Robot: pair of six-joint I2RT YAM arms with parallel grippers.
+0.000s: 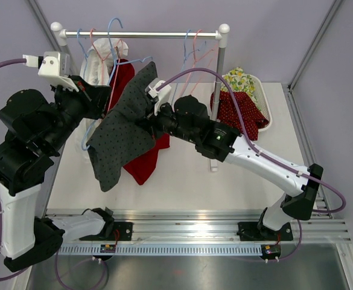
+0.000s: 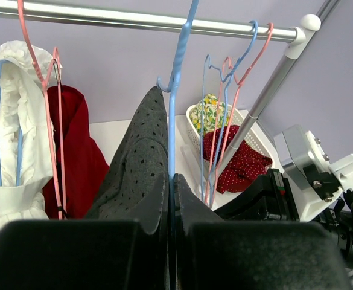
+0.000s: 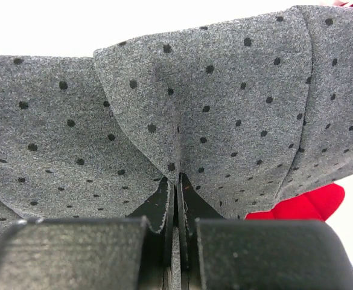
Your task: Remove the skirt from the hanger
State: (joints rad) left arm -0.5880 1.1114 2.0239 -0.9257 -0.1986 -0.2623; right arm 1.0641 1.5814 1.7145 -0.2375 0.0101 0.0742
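From above, the fingertips of the right arm were hidden behind the grey dotted skirt, which hung slanted below the rail, in front of a red garment. The wrist views showed the grasps. The left end effector had its fingers pressed nearly together on the stem of the blue hanger, with the skirt's top edge lying against that stem. The right end effector pinched a fold of the skirt's cloth. The fabric filled almost the whole right wrist view, so little else could be made out there.

A white basket sat at the far right of the bench, holding a floral cloth and a red dotted cloth that spilled over its near rim.

A white garment hung at the rail's left end, close to the left arm. Bare hangers crowded the right end beside the upright post. The near half of the bench lay open.
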